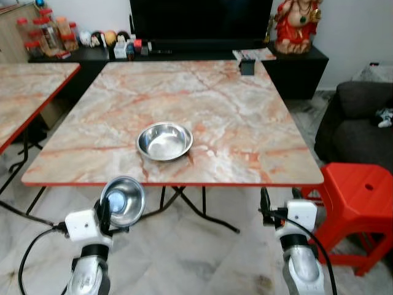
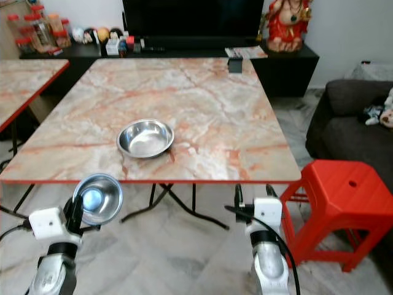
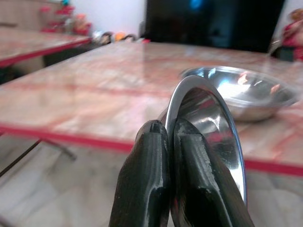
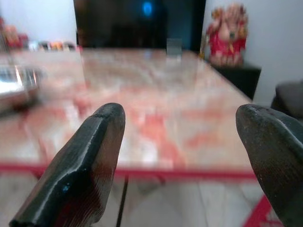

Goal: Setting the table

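Barely begun: one steel bowl (image 1: 164, 141) set on the counter (image 1: 245, 123), a second bowl (image 1: 123, 200) short of its near edge, rim pinched in left gripper (image 1: 105, 212) jaws, right gripper (image 1: 277, 204) jaws spread empty.

Two steel bowls: one on the tabletop (image 1: 258, 153) at centre frame (image 1: 164, 141), one at lower left (image 1: 123, 200); two tabletops, the second at the left edge (image 1: 24, 92); one red stool (image 1: 356, 203) at lower right; two end effectors, left (image 1: 105, 216) and right (image 1: 277, 203).

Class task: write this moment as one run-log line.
left gripper: shut on small steel bowl | right gripper: open | steel dish: on marble table
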